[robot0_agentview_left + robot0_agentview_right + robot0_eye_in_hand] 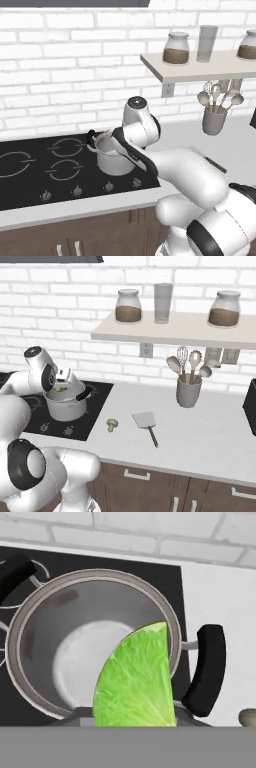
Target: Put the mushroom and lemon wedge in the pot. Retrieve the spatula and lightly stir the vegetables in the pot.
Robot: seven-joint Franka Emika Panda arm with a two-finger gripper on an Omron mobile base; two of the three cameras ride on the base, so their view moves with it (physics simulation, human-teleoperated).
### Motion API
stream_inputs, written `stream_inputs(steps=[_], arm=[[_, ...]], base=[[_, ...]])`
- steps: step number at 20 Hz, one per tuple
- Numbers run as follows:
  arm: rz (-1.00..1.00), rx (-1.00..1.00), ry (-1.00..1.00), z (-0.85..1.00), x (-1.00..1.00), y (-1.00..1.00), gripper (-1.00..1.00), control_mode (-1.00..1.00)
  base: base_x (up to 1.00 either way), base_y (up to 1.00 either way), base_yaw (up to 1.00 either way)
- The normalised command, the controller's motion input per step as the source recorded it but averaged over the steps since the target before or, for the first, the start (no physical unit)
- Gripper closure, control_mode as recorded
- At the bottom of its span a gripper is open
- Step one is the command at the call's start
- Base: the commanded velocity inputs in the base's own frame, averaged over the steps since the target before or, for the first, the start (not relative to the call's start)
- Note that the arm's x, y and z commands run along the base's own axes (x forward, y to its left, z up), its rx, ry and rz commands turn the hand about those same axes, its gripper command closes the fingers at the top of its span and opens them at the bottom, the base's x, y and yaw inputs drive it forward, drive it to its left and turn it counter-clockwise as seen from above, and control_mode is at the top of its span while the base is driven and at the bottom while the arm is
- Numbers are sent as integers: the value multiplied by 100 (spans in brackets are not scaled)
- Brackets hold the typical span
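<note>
Jaws of the gripper (61, 387) clamp the lemon wedge (136, 679) right above the pot (66, 403) on the stove; mushroom (112, 424) and spatula (145, 422) lie on the counter (210, 431) to the right.

shiny steel pot (45, 637), glossy black cooktop (30, 175)

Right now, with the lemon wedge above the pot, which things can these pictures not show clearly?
- End effector fingertips: in the hand view the lemon wedge covers them, so the grip itself is hidden.
- Pot: in the left base view the arm hides its right side.
- Mushroom: cut off by the hand view's right edge; small in the right base view.
- Spatula: handle's end too thin to read.
</note>
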Motion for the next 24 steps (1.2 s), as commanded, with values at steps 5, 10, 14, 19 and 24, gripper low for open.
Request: stream_inputs(steps=[5,10,14,19,24], arm=[[0,0,3,-40,36,35,100,-100],[-2,-1,7,-39,20,12,100,-100],[-4,-1,7,-39,15,0,100,-100],[-4,-3,3,-27,12,2,-100,-100],[-5,-1,0,3,2,0,-100,-100]], base=[[0,0,0],[0,0,0],[0,0,0],[0,0,0],[0,0,0]])
